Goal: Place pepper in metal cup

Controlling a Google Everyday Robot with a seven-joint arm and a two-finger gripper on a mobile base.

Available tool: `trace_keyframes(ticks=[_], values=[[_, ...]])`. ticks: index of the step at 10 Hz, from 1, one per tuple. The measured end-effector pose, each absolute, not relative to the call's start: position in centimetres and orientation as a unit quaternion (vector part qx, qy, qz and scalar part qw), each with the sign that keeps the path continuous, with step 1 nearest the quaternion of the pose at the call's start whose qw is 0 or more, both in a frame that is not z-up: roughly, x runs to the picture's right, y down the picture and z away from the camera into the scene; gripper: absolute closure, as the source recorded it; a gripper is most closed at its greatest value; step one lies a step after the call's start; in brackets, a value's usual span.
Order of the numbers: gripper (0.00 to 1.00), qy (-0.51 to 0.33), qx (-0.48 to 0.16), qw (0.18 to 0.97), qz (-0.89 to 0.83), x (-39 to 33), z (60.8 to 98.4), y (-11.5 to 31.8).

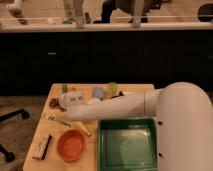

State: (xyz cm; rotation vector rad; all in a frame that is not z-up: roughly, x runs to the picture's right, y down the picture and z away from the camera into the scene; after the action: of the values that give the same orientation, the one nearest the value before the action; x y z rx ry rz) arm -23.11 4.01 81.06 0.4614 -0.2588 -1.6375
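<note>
1. Lower centre: a green tray (127,145), with an orange bowl (71,145) to its left and a dark flat object (42,146) at the table's (37,137) lower-left edge.
2. Mid-frame: the white arm (130,105) reaches left — its gripper (67,100) sits at centre-left; whether it holds anything cannot be told.
3. Farther back: a pale green cup (112,88).
4. The pepper and metal cup cannot be made out.

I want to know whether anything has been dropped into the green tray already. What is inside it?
The green tray looks bare inside; only its floor shows. The arm crosses behind its far rim, hiding the table there. The gripper is at the table's left.
</note>
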Motion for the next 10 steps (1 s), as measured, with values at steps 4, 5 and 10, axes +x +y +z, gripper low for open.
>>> trace_keyframes(ticks=[4,5,10], values=[[0.9,-0.105,0.262,0.653,-0.703,-23.4,81.4,4.1],[0.9,-0.102,0.269,0.651,-0.703,-23.5,81.5,4.2],[0.9,-0.073,0.28,0.62,-0.73,-23.9,81.8,5.3]])
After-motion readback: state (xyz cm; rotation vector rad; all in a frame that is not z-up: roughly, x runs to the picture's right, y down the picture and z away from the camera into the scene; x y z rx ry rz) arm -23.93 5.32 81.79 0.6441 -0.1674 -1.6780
